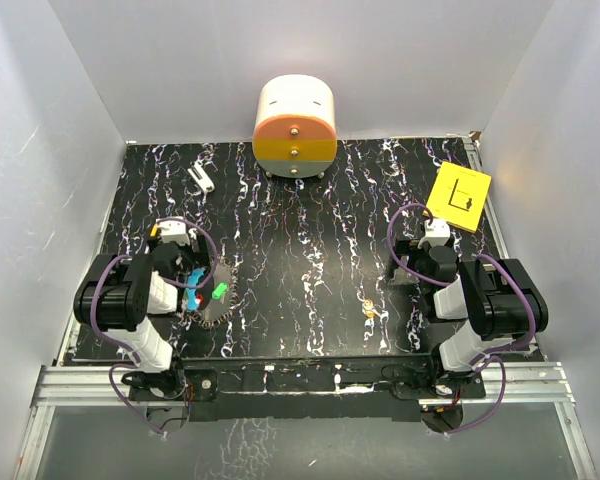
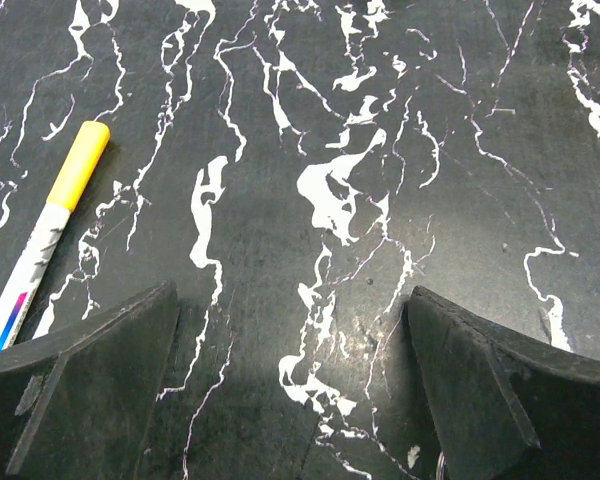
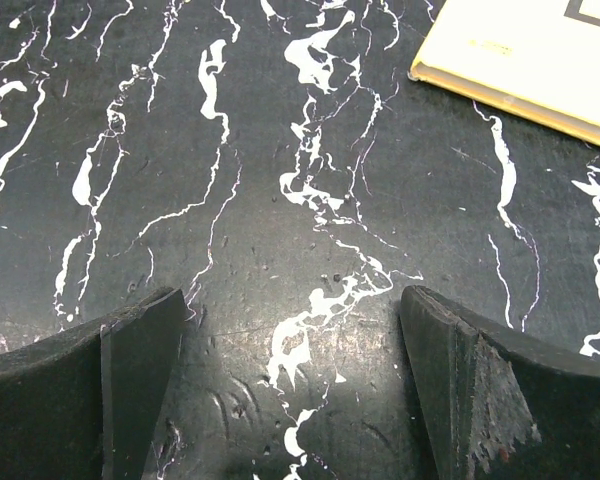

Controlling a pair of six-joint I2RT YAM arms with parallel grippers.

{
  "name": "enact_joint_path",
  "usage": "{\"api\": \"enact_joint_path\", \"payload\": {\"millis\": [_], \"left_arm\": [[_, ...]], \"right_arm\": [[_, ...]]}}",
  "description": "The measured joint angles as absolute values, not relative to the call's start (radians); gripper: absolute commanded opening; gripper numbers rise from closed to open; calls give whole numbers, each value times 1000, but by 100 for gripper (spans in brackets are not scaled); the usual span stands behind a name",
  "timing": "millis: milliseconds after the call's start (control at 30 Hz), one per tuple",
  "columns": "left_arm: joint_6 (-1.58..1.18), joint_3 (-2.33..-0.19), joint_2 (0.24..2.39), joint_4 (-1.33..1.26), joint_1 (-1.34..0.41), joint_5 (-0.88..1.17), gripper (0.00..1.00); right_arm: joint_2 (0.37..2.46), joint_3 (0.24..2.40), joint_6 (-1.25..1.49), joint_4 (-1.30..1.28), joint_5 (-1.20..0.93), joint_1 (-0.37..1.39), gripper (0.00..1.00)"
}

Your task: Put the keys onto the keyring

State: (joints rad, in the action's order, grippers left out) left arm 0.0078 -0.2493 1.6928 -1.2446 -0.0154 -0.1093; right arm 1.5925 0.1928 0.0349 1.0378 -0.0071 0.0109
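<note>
left arm: I see it folded, elbow out left, wrist forward.
left gripper: I read the fingers spread wide, pointing mostly forward.
right arm: folded likewise, elbow out right.
right gripper: fingers spread wide, pointing mostly forward.

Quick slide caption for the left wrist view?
Left tool open over the marbled table, a yellow-capped marker lying at the frame's left edge.

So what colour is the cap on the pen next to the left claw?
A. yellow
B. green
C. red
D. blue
A: the pen lying beside the left claw has a yellow cap on its white body.
</note>
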Motion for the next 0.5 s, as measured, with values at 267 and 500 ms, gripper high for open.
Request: {"api": "enact_joint_path", "payload": {"millis": [267, 500], "left_arm": [[56, -424, 1573, -931, -15, -5, 97], [308, -626, 1360, -486, -15, 315, 88]], "right_arm": [[1592, 200, 30, 1058, -26, 11, 99], [1592, 203, 27, 1082, -31, 11, 98]]}}
